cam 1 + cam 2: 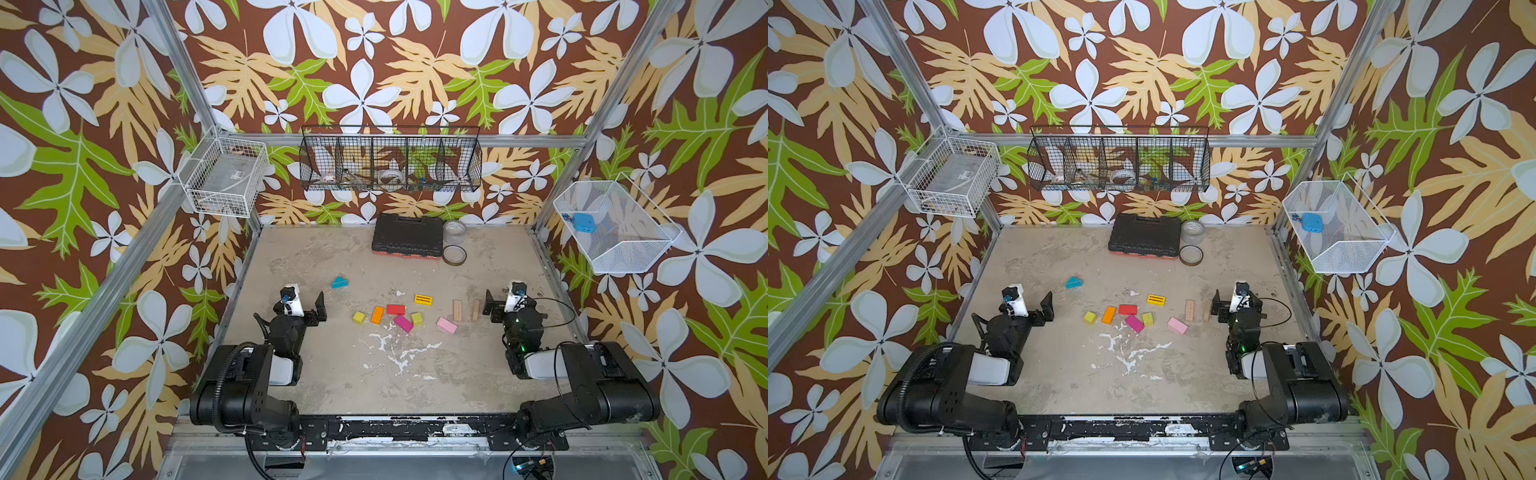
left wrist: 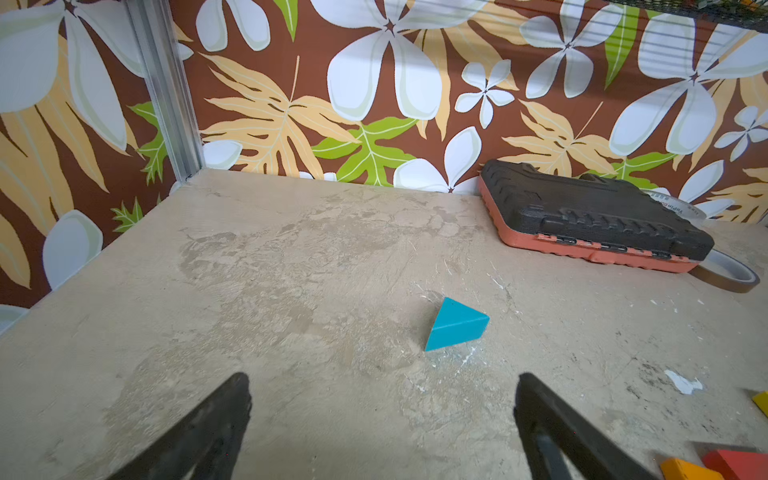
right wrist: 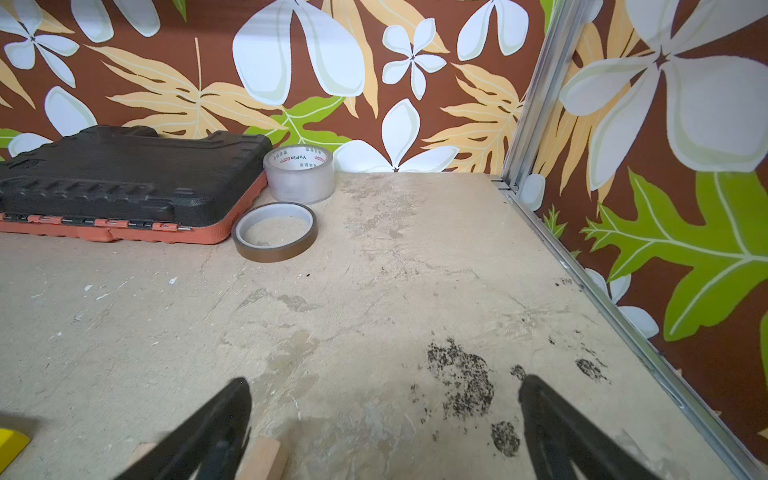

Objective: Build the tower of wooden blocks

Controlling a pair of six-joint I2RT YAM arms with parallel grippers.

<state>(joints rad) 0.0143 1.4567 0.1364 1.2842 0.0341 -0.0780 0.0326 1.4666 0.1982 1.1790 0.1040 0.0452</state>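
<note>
The wood blocks lie singly on the tabletop, and no tower stands in any view. A teal wedge [image 1: 340, 282] [image 2: 455, 324] sits apart at the left, just ahead of my open left gripper [image 1: 318, 309] [image 2: 382, 386]. Mid-table lie a yellow cube [image 1: 359, 318], an orange brick [image 1: 377, 315], a red brick [image 1: 395, 309], a magenta brick [image 1: 403, 323], a second yellow cube [image 1: 417, 318], a striped-yellow brick [image 1: 423, 299] and a pink brick [image 1: 446, 326]. Two plain planks [image 1: 457, 310] [image 1: 476, 309] lie beside my open right gripper [image 1: 490, 305] [image 3: 384, 390]. One plank [image 3: 262, 459] shows by its finger.
A black tool case [image 1: 407, 237] lies at the back wall with a clear tape roll [image 1: 454, 230] and a brown tape ring [image 1: 454, 254] beside it. Wire baskets hang on the walls; the right one [image 1: 615, 249] holds a blue gadget [image 1: 579, 222].
</note>
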